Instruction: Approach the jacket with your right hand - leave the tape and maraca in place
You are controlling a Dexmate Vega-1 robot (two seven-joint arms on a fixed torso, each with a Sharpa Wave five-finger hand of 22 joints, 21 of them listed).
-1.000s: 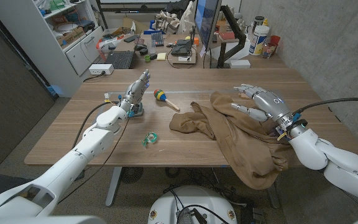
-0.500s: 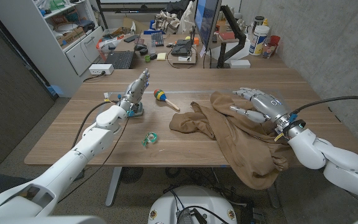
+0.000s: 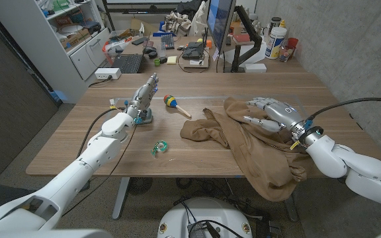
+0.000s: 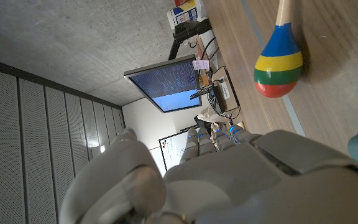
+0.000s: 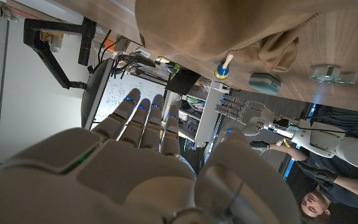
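i have my right hand (image 3: 273, 112) over the far right part of the brown jacket (image 3: 256, 149), its fingers (image 3: 255, 120) spread apart and reaching toward the counter's middle, holding nothing; whether they touch the cloth i cannot tell; the jacket lies crumpled on the right half of the wooden counter (image 3: 197, 158), one end hanging over the near edge; the maraca (image 3: 175, 104), striped in bright colours with a pale handle, lies just left of the jacket, apart from it; the small roll of green tape (image 3: 159, 147) sits nearer me, well apart from both; my left hand (image 3: 144, 98) stands at the far left of the counter, fingers straight and close together, gripping nothing, with the maraca beside it.
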